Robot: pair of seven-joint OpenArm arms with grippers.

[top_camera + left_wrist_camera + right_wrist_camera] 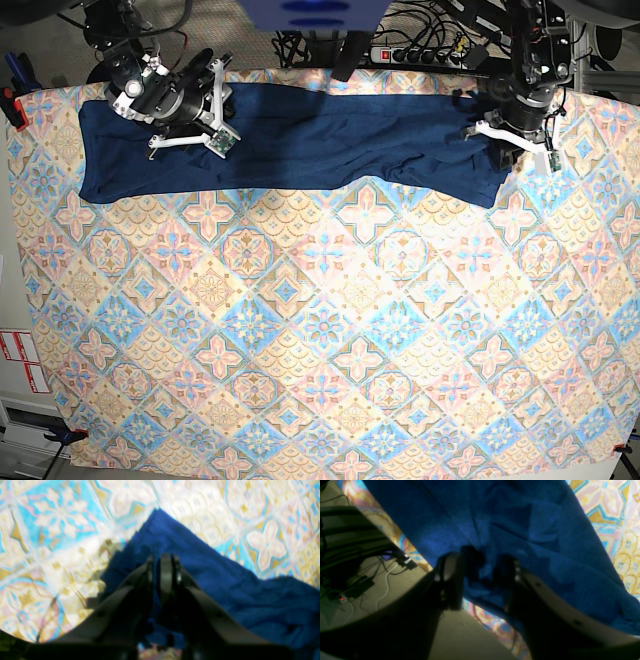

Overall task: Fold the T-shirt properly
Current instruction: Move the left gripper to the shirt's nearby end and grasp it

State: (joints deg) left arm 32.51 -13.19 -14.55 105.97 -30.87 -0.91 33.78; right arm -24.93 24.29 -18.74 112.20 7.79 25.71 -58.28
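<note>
The base camera is looking straight down from high above, taking in the whole patterned tablecloth (330, 340) with the T-shirt (300, 135) stretched along its far edge. The left wrist camera is peering close down over the left gripper (162, 565) at the shirt's corner. The right wrist camera is hanging just as close above the shirt's opposite end. All three are sharing shirt and cloth.

place: robot lab | cues: power strip (415, 50), cables (382, 580), clamped tablecloth (320, 350)
</note>
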